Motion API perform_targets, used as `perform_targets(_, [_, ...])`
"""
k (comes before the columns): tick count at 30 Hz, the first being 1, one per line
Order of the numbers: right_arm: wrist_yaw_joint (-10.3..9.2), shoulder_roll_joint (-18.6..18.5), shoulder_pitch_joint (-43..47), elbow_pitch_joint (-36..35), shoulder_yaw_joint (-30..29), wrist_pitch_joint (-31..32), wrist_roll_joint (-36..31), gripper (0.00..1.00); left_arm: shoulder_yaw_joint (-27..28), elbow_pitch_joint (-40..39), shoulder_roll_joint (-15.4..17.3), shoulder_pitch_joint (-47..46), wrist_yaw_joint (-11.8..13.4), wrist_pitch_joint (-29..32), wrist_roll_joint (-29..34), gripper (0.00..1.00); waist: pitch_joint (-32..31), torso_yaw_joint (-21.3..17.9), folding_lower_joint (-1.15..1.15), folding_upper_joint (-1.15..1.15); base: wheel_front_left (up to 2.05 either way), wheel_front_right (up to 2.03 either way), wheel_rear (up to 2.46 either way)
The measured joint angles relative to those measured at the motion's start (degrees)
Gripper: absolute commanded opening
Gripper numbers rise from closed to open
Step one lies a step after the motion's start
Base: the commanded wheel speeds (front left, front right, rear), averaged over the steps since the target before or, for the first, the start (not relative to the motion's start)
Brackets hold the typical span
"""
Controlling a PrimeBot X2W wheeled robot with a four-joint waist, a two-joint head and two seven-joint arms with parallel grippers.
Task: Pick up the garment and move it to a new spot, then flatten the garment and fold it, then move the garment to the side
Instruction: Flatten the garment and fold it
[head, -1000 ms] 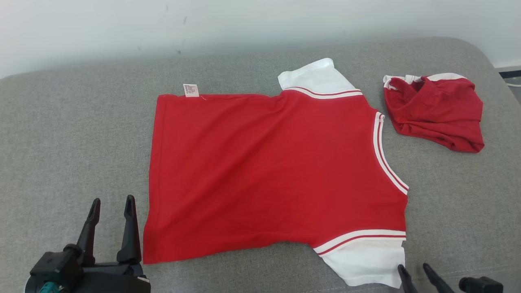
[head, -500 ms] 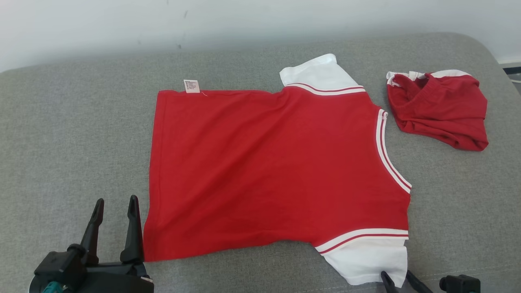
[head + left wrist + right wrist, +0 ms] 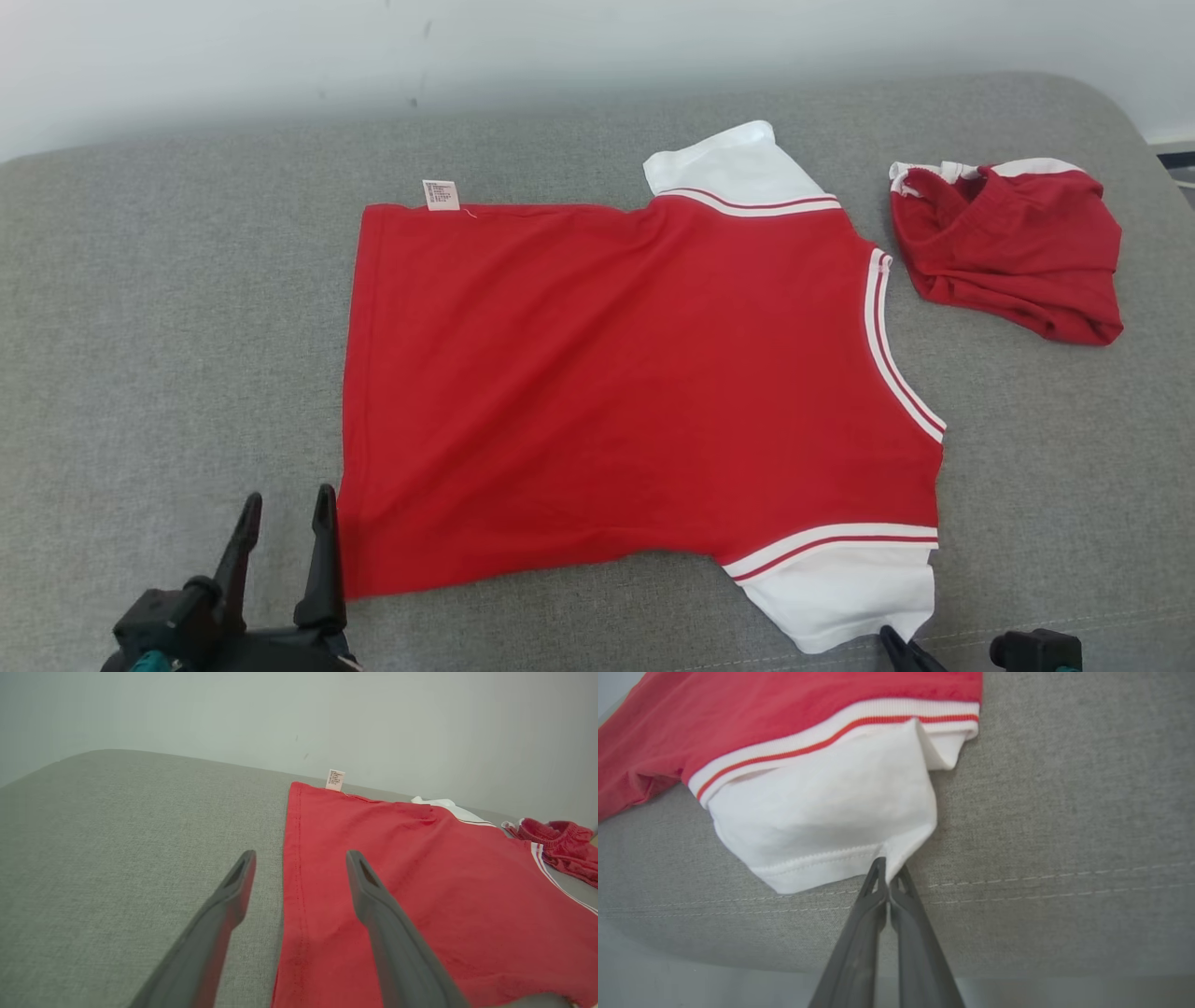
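— Grey cushion (image 3: 168, 308) under a pale wall (image 3: 560, 47), that is what my head camera gives me.
— Where is the shirt?
— The red shirt (image 3: 607, 373) lies flat in the middle. It runs long from left to right, with the bottom hem at the left and the neck at the right. A small red heap (image 3: 1018, 252) sits apart at the upper right.
— And your grippers?
— My left gripper (image 3: 288, 497) is at the lower left, fingers apart, just beside the hem corner. My right gripper (image 3: 892, 639) peeks in at the bottom right, at the near sleeve.
— Left wrist camera?
— The hem edge runs up the frame between my two spread fingers. The shirt goes off to the right.
— Right wrist camera?
— The fingers are pressed together on the edge of the white sleeve (image 3: 822, 812). The cloth puckers at the tips, so I think it is pinched. The shirt lies up and to the left from there.
— What next?
— I think the fold starts here. The right arm is nearer and has the sleeve, so it would carry it up the head frame, the short way across.
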Motion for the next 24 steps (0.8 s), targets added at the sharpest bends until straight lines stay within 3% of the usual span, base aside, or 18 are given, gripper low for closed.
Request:
perform_targets(20, [0.23,-0.7,-1.9,0.4,4.0,-1.9,1.5,0.00,-1.3,13.9,-1.3,1.0,-4.4,7.9,-5.7,1.00,-0.3,-1.1,0.00,0.00,0.00,0.00,0.00])
perform_targets(24, [0.23,-1.2,-2.2,0.3,4.9,-2.1,2.0,0.00,-1.2,15.0,-1.4,0.7,-4.6,8.3,-7.0,0.92,-0.3,-1.0,0.00,0.00,0.00,0.00,0.00])
